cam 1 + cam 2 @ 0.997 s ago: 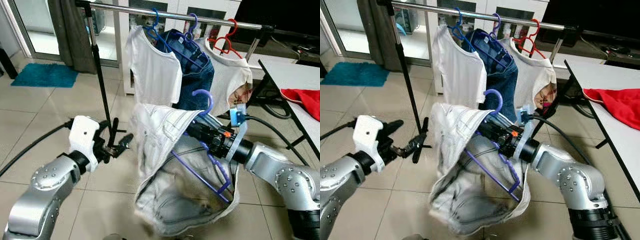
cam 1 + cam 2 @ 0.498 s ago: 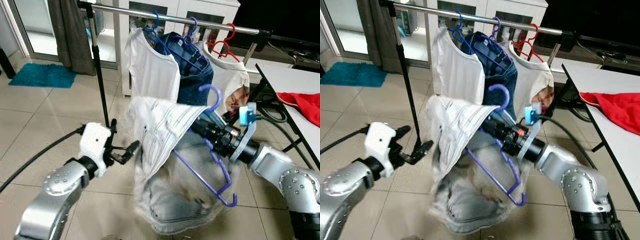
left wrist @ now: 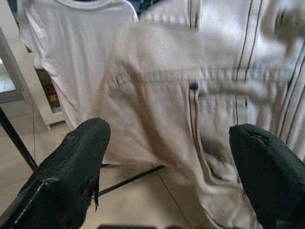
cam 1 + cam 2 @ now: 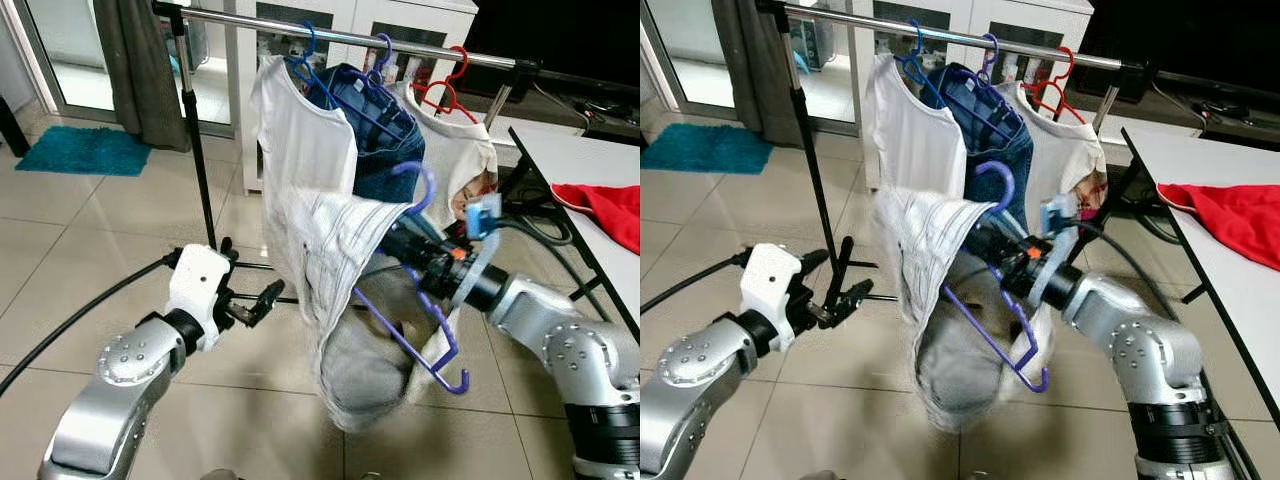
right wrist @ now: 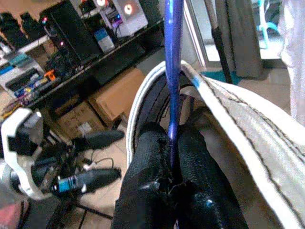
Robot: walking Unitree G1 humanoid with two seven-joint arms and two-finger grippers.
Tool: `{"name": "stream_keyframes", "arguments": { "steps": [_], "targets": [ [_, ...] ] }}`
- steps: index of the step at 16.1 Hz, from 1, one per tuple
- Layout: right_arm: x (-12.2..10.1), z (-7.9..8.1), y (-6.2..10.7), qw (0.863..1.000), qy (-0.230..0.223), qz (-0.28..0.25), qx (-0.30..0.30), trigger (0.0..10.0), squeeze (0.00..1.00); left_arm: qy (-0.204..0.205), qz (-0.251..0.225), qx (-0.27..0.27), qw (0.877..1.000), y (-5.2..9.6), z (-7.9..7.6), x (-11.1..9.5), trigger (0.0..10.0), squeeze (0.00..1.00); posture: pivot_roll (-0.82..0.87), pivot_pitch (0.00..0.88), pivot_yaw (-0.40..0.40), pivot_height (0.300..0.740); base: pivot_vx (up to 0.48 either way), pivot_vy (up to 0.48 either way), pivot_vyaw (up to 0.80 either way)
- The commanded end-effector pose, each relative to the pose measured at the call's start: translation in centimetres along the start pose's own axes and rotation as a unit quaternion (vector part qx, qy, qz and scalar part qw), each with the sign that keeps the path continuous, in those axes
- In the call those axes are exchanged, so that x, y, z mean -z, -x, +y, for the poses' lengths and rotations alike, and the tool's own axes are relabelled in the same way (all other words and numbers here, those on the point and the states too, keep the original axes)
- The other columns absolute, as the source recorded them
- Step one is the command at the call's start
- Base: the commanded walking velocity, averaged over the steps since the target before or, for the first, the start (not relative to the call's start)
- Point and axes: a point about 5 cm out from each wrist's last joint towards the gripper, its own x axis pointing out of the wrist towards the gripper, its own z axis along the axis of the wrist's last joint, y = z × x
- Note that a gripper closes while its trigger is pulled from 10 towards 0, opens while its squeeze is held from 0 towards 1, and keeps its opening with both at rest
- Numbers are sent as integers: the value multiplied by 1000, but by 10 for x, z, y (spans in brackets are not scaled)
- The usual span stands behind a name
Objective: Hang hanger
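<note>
Right pincer (image 5: 172,157): clamping the purple hanger (image 4: 420,320) between its two black fingers, holding it out in front of the clothes rail (image 4: 400,42), below bar level.
Purple hanger: hanging tilted, hook end (image 4: 418,180) up near the garments on the rail, not touching the bar.
Pale trousers (image 4: 340,260): draping over the hanger and sagging toward the floor (lower part blurred).
Left pincer (image 4: 255,300): standing with fingers apart and gripping nothing, just beside the trousers' left edge; the wrist view is showing both fingers (image 3: 76,162) spread wide before the pale fabric.
Rail contents: a white shirt (image 4: 300,140), blue jeans (image 4: 385,140) and a cream shirt on a red hanger (image 4: 455,85) are hanging side by side.
Tabletop (image 4: 570,150): carrying a red cloth (image 4: 605,205), off to the right.
</note>
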Motion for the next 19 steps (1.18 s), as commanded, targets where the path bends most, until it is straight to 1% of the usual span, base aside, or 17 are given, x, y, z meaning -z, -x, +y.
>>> {"name": "stream_keyframes", "arguments": {
  "steps": [1, 2, 3, 4, 5, 6, 7, 9, 10, 11, 12, 14, 15, 16, 17, 18, 19],
  "targets": [
    [-14, 3, -1, 999, 41, -20, -7, 10000, 0, 7, -53, 6, 999, 5, 8, -21, 10000, 0, 2, 0, -132, 740, 0, 0, 0],
    [-14, 3, -3, 999, 48, -16, -10, 10000, 0, 14, -89, 39, 995, 9, 14, -38, 10000, 949, 10, 0, -139, 740, 0, 0, 0],
    [-14, 4, -5, 998, 56, -10, -19, 10000, 0, -17, -104, 78, 991, 13, 23, -53, 10000, 1000, 24, 0, -146, 740, 0, 0, 0],
    [-14, 5, -8, 997, 65, -2, -30, 10000, 0, -52, -101, 111, 987, 15, 33, -63, 10000, 1000, 30, 0, -152, 740, 0, 0, 0],
    [-13, 6, -10, 997, 71, 6, -40, 10000, 0, -82, -89, 139, 983, 15, 44, -69, 10000, 1000, 38, 0, -157, 740, 0, 0, 0],
    [-14, 11, -11, 994, 82, 16, -67, 10000, 0, -123, -64, 181, 974, 10, 60, -81, 10000, 1000, 49, 0, -159, 740, 0, 0, 0],
    [-14, 15, -12, 993, 88, 21, -81, 10000, 0, -133, -61, 201, 969, 7, 68, -88, 10000, 1000, 47, 0, -154, 740, 0, 0, 0],
    [-15, 21, -13, 990, 97, 25, -99, 10000, 0, -160, -40, 229, 959, 0, 76, -92, 10000, 1000, 37, 0, -142, 740, 0, 0, 0],
    [-16, 25, -13, 989, 101, 23, -109, 10000, 0, -184, -24, 250, 950, -6, 81, -94, 10000, 675, 18, 0, -118, 740, 0, 0, 0],
    [-16, 26, -14, 988, 102, 22, -111, 10000, 0, -190, -19, 257, 948, -7, 82, -94, 10000, 675, 18, 0, -118, 740, 0, 0, 0],
    [-16, 25, -14, 989, 105, 19, -102, 10000, 0, -190, -18, 266, 945, -8, 85, -96, 10000, 0, -7, 0, -86, 740, 0, 0, 0],
    [-21, 24, -15, 992, 104, 4, -75, 10000, 0, -162, -46, 275, 947, -13, 79, -102, 10000, 0, -18, 0, -80, 740, 0, 0, 0],
    [-22, 26, -15, 992, 100, -6, -70, 10000, 0, -156, -53, 247, 955, -22, 78, -99, 10000, 208, -23, 0, -69, 740, 0, 0, 0],
    [-22, 27, -15, 993, 102, -8, -62, 10000, 0, -161, -57, 216, 961, -26, 78, -98, 10000, 1000, -25, 0, -64, 740, 0, 0, 0],
    [-22, 25, -19, 995, 98, -15, -28, 10000, 0, -144, -88, 217, 961, -28, 62, -100, 10000, 1000, -26, 0, -63, 740, 0, 0, 0],
    [-23, 23, -21, 995, 93, -19, -12, 10000, 0, -136, -95, 217, 962, -30, 53, -99, 10000, 1000, -28, 0, -62, 740, 0, 0, 0],
    [-21, 21, -30, 996, 83, -27, 21, 10000, 0, -118, -88, 182, 972, -38, 32, -82, 10000, 1000, -30, 0, -61, 740, 0, 0, 0]
  ]
}}
